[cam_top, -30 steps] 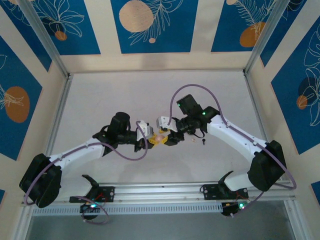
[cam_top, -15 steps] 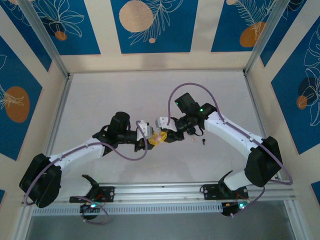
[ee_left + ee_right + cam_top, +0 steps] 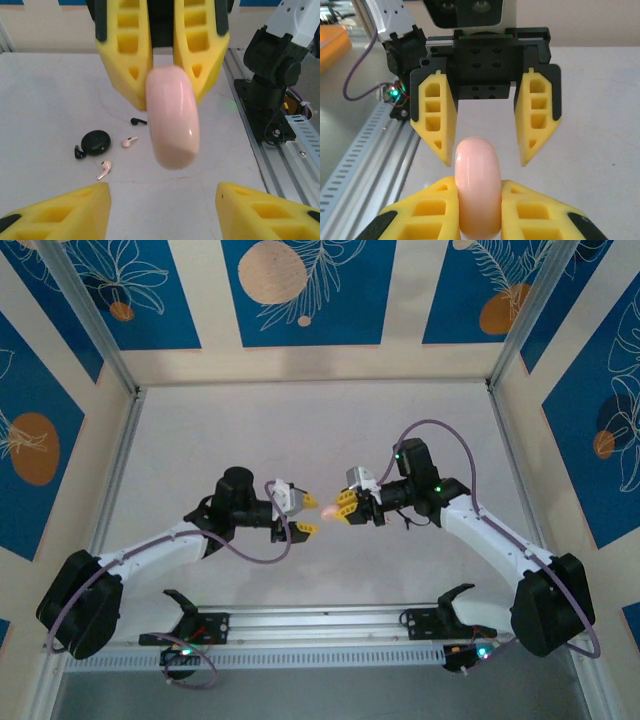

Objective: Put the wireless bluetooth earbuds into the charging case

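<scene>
Left wrist view, right claw (image 3: pixel 170 97) clamped on glossy pink rounded charging case (image 3: pixel 172 125), left claw (image 3: pixel 162 192) parted wide and empty, tiny black stemmed earbuds (image 3: pixel 138 121) lying on white tabletop (image 3: pixel 45 95) near small black round disc (image 3: pixel 95 142)

Sits in right gripper (image 3: pixel 479 187) above table (image 3: pixel 50 90): charging case (image 3: pixel 172 125), left gripper (image 3: pixel 310 516) just left of it. Lie farther right (down on the table): earbud (image 3: pixel 78 151) just beside round disc (image 3: pixel 95 142) on its far side, second earbud (image 3: pixel 138 120) on its near side.

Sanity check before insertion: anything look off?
Nothing damaged. The pink case hangs clamped in the right gripper, off the table, apparently closed. Two black earbuds and two pink earbuds lie scattered loose beside a black disc.
</scene>
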{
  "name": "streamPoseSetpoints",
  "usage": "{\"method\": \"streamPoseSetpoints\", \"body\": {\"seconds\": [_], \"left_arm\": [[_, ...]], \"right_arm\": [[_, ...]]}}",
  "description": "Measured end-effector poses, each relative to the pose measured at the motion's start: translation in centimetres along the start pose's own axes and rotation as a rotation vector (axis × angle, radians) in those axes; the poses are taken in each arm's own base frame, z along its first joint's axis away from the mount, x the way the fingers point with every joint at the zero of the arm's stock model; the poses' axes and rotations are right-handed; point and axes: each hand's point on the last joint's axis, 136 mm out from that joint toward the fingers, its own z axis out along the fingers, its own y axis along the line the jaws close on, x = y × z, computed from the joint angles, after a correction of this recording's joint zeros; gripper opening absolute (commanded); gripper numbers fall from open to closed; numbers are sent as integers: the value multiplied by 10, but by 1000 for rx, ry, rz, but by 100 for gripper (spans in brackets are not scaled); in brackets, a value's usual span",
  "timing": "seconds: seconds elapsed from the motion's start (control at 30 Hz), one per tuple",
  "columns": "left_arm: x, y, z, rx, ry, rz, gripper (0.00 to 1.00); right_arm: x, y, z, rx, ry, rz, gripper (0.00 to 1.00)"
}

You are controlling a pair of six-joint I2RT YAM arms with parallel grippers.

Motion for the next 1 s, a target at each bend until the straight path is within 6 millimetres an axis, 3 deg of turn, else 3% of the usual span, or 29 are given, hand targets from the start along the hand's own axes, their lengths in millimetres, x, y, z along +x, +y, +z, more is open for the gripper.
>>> {"method": "streamPoseSetpoints", "body": {"seconds": [0.37,0.67,0.73,0.87,1.0], "left_arm": [[-21,-4,-1,31,-92,-10,46],[-28,-5,-1,52,-128,-39,18],[-27,-5,0,57,-126,-46,14],[-27,-6,0,65,-126,-50,11],[-28,-7,0,69,-132,-43,11]], "right_arm": [[-14,-5,2,2,-85,26,16],[-12,-3,7,-17,-81,44,16],[-10,-3,7,-17,-76,50,20],[-8,-1,5,-30,-74,72,38],[-8,0,-2,-36,-84,100,44]]}}
